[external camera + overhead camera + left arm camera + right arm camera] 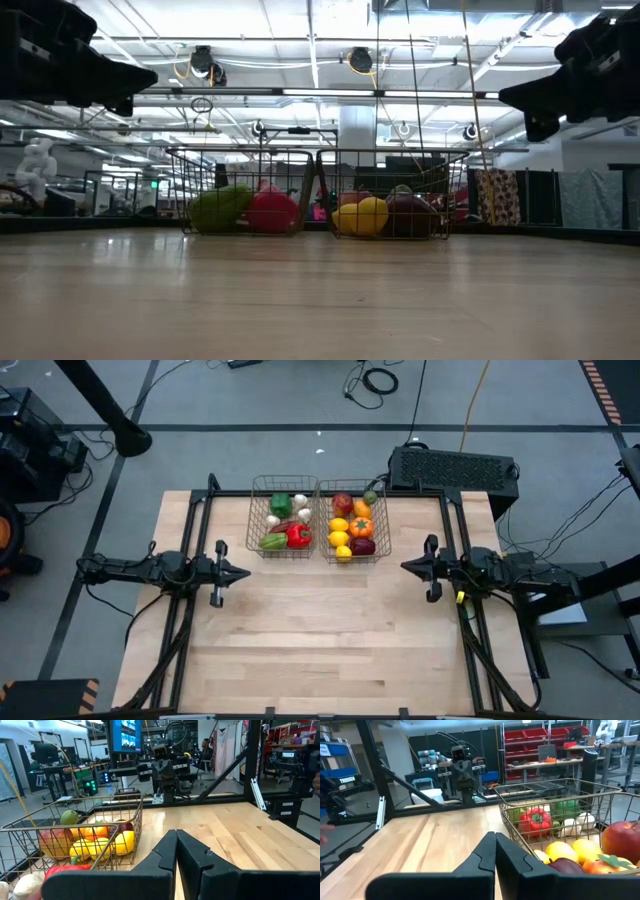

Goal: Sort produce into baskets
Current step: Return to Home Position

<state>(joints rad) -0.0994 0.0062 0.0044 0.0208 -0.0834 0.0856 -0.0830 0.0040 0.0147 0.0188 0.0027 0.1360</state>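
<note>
Two wire-mesh baskets stand side by side at the table's far middle. The left basket [282,520] holds green and red peppers and white garlic. The right basket [352,525] holds a red apple, yellow lemons, an orange, a green fruit and a dark red one. My left gripper [247,573] is shut and empty above the table's left side, pointing right. My right gripper [404,567] is shut and empty above the right side, pointing left. Both hang clear of the tabletop, in front of the baskets.
A black box [453,468] sits beyond the table's far right corner. Black frame rails [196,530] run along the table's left and right sides. Bare wooden tabletop [330,630] spreads between the arms and toward the near edge.
</note>
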